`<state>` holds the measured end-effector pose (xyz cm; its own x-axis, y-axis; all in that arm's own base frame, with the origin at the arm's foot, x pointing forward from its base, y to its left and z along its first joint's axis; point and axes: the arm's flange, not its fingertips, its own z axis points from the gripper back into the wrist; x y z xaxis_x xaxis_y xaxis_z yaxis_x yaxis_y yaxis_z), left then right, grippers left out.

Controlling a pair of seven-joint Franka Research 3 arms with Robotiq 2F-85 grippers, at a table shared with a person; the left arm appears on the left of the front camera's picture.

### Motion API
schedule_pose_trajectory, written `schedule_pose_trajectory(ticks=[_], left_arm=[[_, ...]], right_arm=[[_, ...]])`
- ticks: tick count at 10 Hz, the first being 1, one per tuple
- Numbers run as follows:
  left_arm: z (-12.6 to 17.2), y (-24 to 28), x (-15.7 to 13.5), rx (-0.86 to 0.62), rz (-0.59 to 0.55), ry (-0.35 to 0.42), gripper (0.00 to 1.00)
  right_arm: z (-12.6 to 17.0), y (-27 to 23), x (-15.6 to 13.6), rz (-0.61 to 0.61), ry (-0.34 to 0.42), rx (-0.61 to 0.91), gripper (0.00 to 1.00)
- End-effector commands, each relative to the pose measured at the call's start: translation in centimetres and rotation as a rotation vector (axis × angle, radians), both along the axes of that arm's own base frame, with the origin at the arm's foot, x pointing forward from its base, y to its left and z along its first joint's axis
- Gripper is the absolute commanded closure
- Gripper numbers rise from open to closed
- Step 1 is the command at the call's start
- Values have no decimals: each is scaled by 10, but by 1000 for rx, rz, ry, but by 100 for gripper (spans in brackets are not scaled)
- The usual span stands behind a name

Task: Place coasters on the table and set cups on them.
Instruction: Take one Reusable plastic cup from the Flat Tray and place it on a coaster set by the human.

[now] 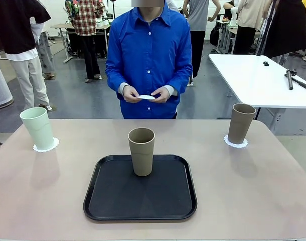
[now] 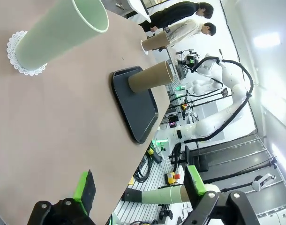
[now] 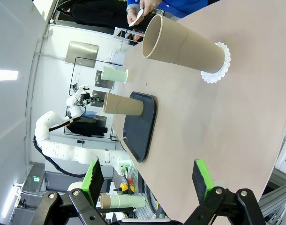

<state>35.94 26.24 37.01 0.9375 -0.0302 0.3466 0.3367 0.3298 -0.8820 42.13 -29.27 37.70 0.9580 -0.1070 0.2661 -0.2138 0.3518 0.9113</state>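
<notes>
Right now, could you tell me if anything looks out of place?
Only the middle tan cup: it stands on the black tray with no coaster, while the mint cup and other tan cup sit on theirs. Nothing spilled.

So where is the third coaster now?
Front view: the third coaster is in the person's hands, beyond the far edge of the table, behind the tan cup on the black tray.

black fingers (image 3: pixel 100 180) carry green pads (image 3: pixel 202 180); the person (image 1: pixel 149 55) wears a blue shirt.
</notes>
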Motion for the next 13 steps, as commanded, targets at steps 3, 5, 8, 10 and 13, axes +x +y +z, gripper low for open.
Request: schedule_pose_trajectory(ticks=[3,5,8,10,13], left_arm=[[1,1,-1,1,4,0,0],[1,1,-1,1,4,0,0],[1,1,-1,1,4,0,0],[1,1,-1,1,4,0,0],[1,1,-1,1,4,0,0]], right_arm=[[0,0,0,1,4,-6,0],[0,0,0,1,4,-6,0],[0,0,0,1,4,-6,0],[0,0,0,1,4,-6,0],[0,0,0,1,4,-6,0]])
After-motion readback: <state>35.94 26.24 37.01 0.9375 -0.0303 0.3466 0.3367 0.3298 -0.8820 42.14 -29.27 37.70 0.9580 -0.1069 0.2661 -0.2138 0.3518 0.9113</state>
